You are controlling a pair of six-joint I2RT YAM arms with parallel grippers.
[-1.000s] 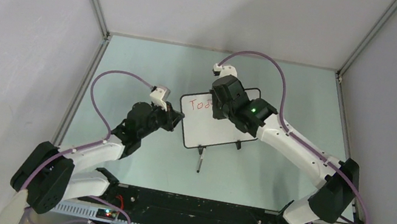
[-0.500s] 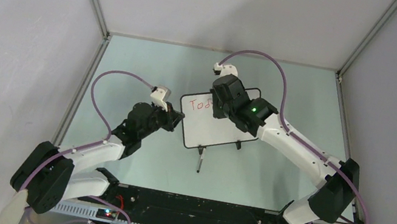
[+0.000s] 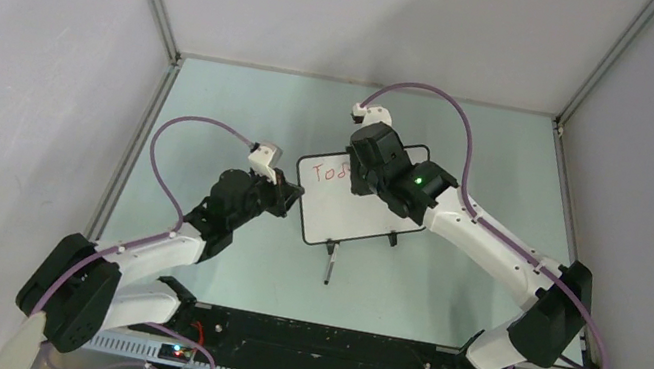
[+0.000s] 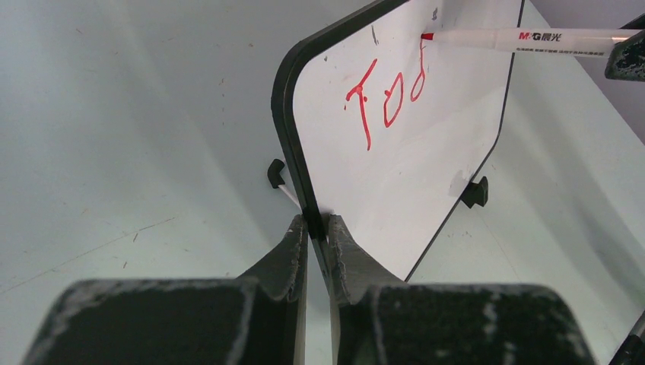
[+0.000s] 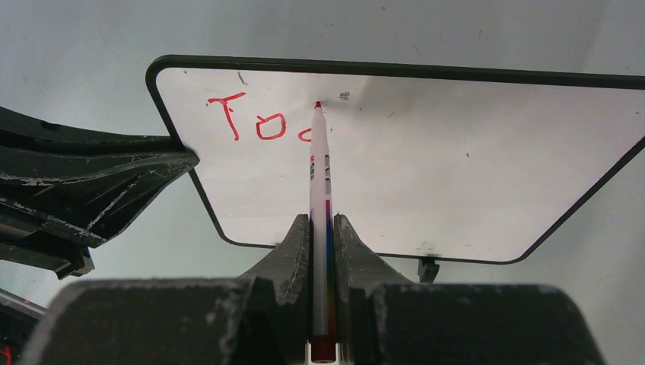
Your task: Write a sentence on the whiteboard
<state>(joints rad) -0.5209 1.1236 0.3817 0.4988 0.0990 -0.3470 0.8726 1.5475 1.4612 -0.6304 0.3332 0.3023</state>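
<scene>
Item: small rectangular whiteboard (image 3: 350,217) with glossy white face and thin black rounded-corner frame; one; standing tilted near the middle of the pale grey-green table (image 3: 481,151), between the two arms.

Grip, left: left gripper (image 4: 316,224), black two-finger; jaws pressed together on the whiteboard's left frame edge, about halfway along that side; the board's face lies to the right of its fingers in the left wrist view.

Grip, right: right gripper (image 5: 323,222), black two-finger; jaws pinching the barrel of one slim white marker (image 5: 320,171) with red tip and printed label; the marker points away from the wrist to the upper part of the board's face, the whiteboard lying directly ahead of the fingers.

Writing: sentence (image 4: 388,99) in red handwritten marker, top left of the face; three letters visible, "Tod"; the marker tip sits at the head of the third letter, apparently touching the face.

Fittings: small black feet (image 4: 475,192) on the board's lower edge; two.

Other: thin whitish stick-like object (image 3: 328,271) with a black end lying on the table just in front of the board; one; kind cannot be told.
</scene>
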